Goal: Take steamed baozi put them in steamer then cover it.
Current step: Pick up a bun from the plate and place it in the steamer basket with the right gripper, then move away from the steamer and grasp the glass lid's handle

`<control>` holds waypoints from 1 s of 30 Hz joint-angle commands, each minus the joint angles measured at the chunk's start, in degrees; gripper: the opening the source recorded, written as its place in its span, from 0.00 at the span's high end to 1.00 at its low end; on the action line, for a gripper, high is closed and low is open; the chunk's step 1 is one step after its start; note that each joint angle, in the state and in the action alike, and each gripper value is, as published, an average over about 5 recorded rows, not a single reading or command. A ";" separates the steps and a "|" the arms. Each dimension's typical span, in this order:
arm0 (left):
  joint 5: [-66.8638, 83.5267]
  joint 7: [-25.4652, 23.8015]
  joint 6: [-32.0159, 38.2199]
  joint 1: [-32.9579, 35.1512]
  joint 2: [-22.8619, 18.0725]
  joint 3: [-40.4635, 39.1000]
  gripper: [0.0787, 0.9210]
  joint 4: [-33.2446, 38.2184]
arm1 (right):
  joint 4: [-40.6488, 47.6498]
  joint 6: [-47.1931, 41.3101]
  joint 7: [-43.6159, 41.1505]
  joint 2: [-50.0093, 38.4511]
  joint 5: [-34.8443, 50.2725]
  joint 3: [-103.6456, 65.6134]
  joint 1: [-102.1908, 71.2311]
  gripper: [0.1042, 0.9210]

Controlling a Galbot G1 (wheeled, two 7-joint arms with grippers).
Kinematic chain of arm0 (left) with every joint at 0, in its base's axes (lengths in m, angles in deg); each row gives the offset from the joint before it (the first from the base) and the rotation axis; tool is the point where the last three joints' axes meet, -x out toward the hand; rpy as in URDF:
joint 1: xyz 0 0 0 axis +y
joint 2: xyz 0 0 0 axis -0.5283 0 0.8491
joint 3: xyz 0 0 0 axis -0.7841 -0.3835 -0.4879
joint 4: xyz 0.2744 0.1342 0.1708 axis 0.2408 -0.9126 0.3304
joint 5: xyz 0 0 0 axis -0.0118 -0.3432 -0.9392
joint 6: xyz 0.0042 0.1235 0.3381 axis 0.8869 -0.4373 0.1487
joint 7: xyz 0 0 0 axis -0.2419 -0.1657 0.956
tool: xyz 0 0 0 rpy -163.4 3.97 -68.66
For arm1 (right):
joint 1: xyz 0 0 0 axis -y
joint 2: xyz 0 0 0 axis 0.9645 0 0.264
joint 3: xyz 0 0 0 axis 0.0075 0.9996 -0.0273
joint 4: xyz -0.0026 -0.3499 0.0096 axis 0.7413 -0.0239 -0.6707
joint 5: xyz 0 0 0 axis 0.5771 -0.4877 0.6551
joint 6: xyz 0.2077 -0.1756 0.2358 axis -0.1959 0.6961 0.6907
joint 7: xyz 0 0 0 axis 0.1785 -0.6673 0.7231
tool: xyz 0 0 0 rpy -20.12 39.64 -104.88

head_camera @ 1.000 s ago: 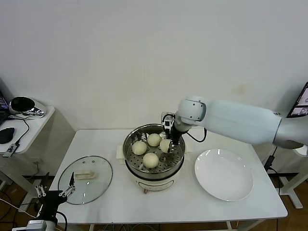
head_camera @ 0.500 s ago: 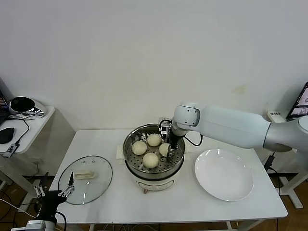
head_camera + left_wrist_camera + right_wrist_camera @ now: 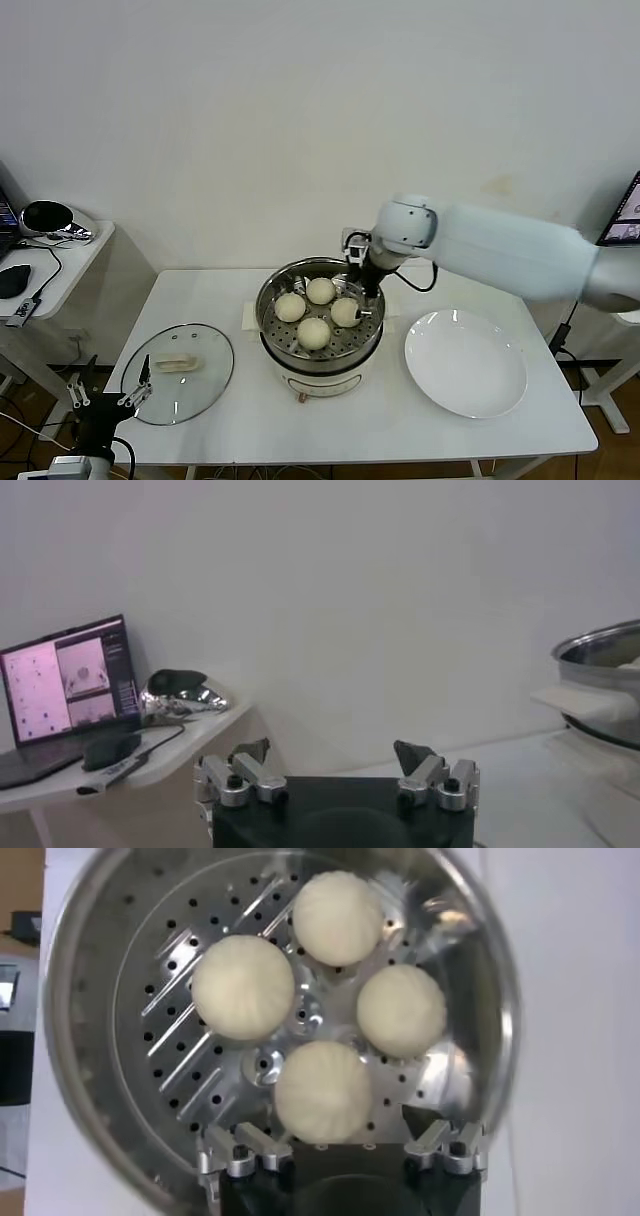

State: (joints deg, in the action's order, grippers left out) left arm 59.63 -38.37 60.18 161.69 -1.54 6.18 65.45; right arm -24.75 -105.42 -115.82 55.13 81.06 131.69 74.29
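- Right claw [image 3: 365,292]: we find it over the steamer's far-right rim, fingers spread and released, grasping nothing; in its wrist view the finger bases [image 3: 447,1145] frame one bun.
- Steamed baozi [image 3: 346,311]: four, all on the perforated tray directly under the right claw, clustered close together; the nearest one [image 3: 322,1091] lies just below the spread fingers, not touched by them.
- Steamer [image 3: 269,305]: steel pot on a cream base, mid-worktop, beneath the right claw, uncovered.
- Cover [image 3: 205,375]: glass lid with cream handle, flat on the worktop, well apart from the right claw and just ahead of the left claw.
- Left claw [image 3: 108,397]: we note it raised at the worktop's near-left corner, fingers [image 3: 414,754] spread, empty.
- White plate [image 3: 500,395]: bare, on the worktop beside the steamer, near the right claw.
- Worktop [image 3: 350,425]: white.
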 commanded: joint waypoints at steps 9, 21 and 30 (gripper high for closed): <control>0.66 0.74 2.14 -0.94 -0.52 -0.68 0.12 -0.36 | -23.23 25.91 39.79 -31.69 5.06 -46.98 -48.46 0.12; -6.29 3.56 3.10 -1.53 -3.19 -3.42 0.12 -1.27 | -20.25 51.71 40.12 -2.90 -16.79 -102.20 -103.06 0.12; -34.70 9.15 4.26 -4.44 -3.86 -4.51 0.12 -8.44 | -22.61 58.71 35.15 15.39 -16.22 -115.91 -116.11 0.12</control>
State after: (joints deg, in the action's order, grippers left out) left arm 48.89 -33.23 63.50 158.99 -5.08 2.68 62.46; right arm -44.94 -59.38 -80.86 52.56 69.79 42.33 -13.28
